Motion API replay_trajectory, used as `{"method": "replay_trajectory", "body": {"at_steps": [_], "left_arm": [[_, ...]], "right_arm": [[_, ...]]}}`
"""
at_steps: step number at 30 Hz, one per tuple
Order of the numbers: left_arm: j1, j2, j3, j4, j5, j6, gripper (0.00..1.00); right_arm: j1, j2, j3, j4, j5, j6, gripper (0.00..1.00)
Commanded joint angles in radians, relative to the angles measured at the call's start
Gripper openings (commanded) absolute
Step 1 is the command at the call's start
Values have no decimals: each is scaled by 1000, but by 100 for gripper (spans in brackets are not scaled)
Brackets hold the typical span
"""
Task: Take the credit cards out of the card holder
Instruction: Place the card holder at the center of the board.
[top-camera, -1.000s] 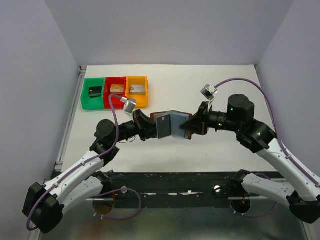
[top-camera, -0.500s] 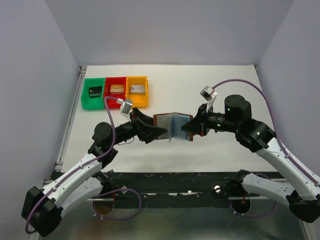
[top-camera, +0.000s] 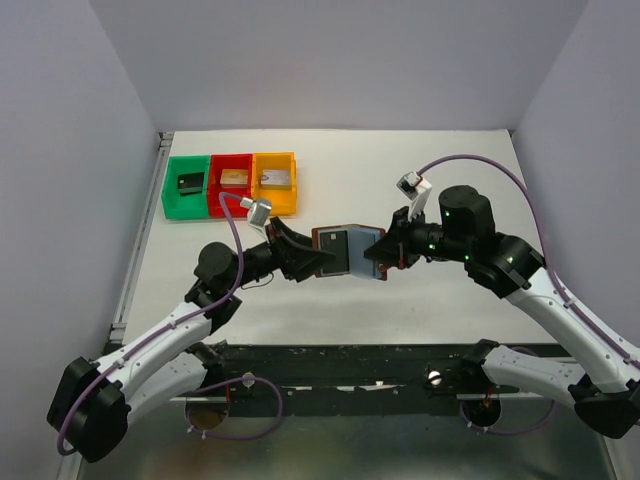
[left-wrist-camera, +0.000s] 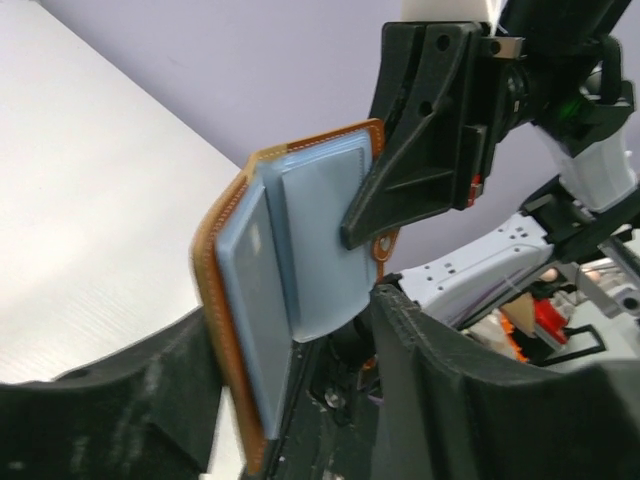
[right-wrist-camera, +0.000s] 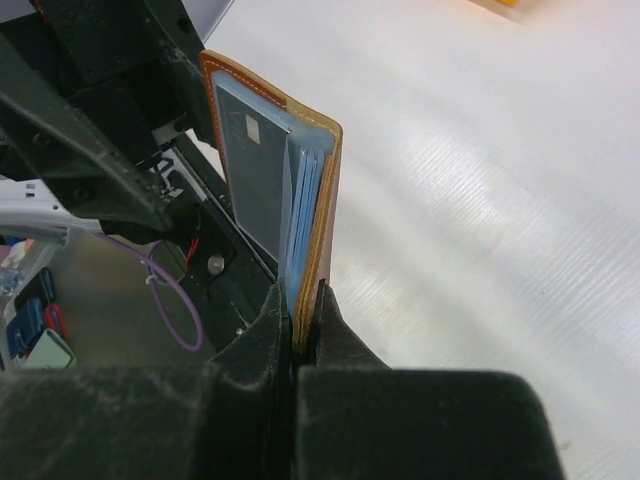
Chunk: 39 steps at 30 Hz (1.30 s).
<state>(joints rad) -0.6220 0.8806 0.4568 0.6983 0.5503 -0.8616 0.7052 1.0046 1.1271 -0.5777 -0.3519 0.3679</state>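
1. The wallet (top-camera: 350, 250) is hanging open in the air above the table (top-camera: 420, 170), between the two arms, with its pale blue lining facing the overhead camera.
2. The right gripper (top-camera: 382, 258) is pinching the wallet's right flap, with its fingers (right-wrist-camera: 268, 330) pressed together on the leather edge.
3. The left gripper (top-camera: 312, 262) is standing with its jaws spread wide, one finger on each side of the left flap. Whether either finger is touching the leather I cannot tell.
4. What looks like a grey card (right-wrist-camera: 252, 165) is sitting in the left flap's pocket, though the views are too poor to be sure. I am counting only this one.
5. In the left wrist view the right gripper's black finger is covering part of the right flap, and the wallet's lower edge is showing between the left gripper's own fingers.
6. Three bins are sitting side by side at the far left of the table, well apart from the wallet: a green bin (top-camera: 172, 200), a red bin (top-camera: 218, 200) and an orange bin (top-camera: 290, 200).
7. Each bin is holding one block, three in all: a black block (top-camera: 190, 183), a tan block (top-camera: 234, 177) and a silver block (top-camera: 275, 180).
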Motion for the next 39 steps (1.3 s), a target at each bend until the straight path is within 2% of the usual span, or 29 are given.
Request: {"method": "replay_trajectory", "body": {"at_steps": [1, 4, 10, 11, 12, 13, 15, 18, 22, 25, 28, 32, 35, 39], "left_arm": [[-1, 17, -12, 61, 10, 3, 56], [-1, 11, -23, 32, -3, 15, 32], [-1, -11, -23, -63, -16, 68, 9], [-1, -11, -21, -80, -23, 81, 5], [1, -9, -21, -104, -32, 88, 2], [1, -6, -17, -127, -48, 102, 0], [1, 4, 2, -221, -88, 131, 0], [4, 44, 51, -379, -162, 176, 0], [8, 139, 106, -515, -251, 182, 0], [11, 240, 134, -537, -286, 156, 0], [13, 332, 143, -470, -283, 130, 0], [11, 446, 152, -343, -253, 104, 0], [13, 510, 166, -292, -239, 95, 0], [16, 587, 194, -269, -214, 88, 0]], "right_arm": [[-1, -15, 16, 22, -6, 13, 0], [-1, -20, 7, 30, -9, 9, 0], [-3, -12, -6, 35, -4, 3, 1], [-1, -11, -10, 35, 5, 5, 5], [-1, -9, -13, 33, 16, 3, 15], [-1, -9, -18, 32, 36, 2, 29], [-4, -1, -21, 10, 76, -3, 50], [-19, 9, -23, -33, 160, -6, 60], [-33, 0, -59, -25, 302, -1, 61], [-33, -27, -163, 94, 335, -43, 62], [-33, -40, -253, 214, 298, -49, 62], [-35, 32, -265, 205, 232, -35, 60], [-35, 66, -325, 287, 196, -3, 57], [-36, 144, -377, 392, 162, 38, 45]]}}
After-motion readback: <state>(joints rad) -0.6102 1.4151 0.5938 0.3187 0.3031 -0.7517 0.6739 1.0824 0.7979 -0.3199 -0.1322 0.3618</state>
